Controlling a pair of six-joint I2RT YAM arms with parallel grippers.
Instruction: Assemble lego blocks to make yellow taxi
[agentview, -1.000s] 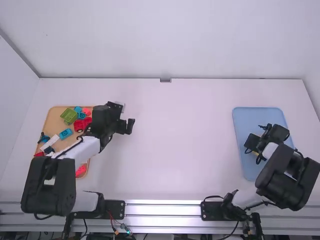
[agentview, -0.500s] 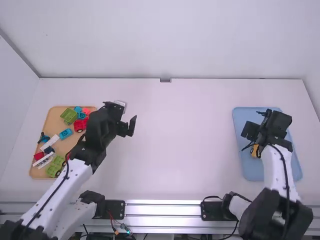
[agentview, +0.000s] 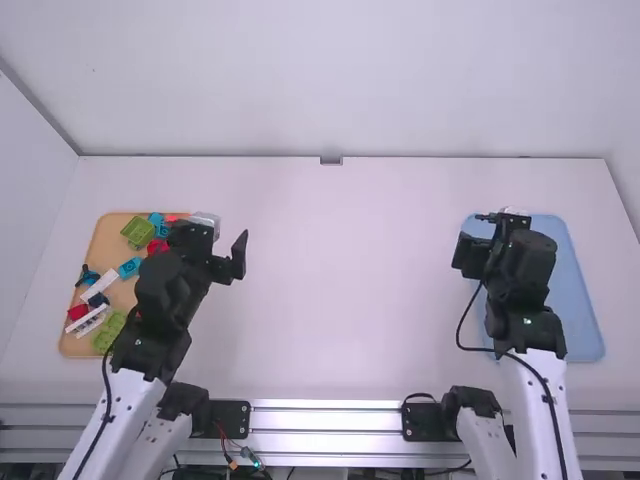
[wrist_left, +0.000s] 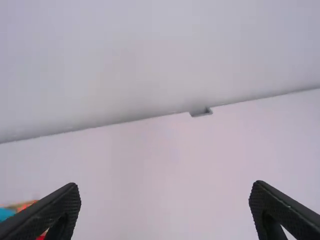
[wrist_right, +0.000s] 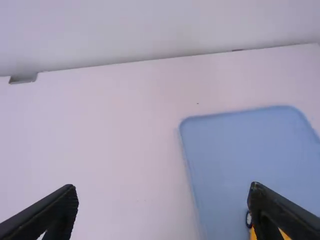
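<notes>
Two pairs, left fingers (wrist_left: 45, 210) and right fingers (wrist_right: 50, 211), wide apart, empty. Yellow wheeled toy (wrist_right: 253, 235) on blue tray (wrist_right: 235, 150), lower right of frame: maybe built, so go high, no bumps.

Bright, diffuse illumination is spread evenly over the white table (agentview: 350, 300) in the high view. Glare is returned as pale horizontal streaks by the metal rail (agentview: 325, 405) near the bottom edge. Surface detail is partly lost in the black arm joints (agentview: 165, 295). In both wrist views, the back wall (agentview: 330, 80) is shaded gradually darker toward the table seam. The direction of the light source cannot be determined.
</notes>
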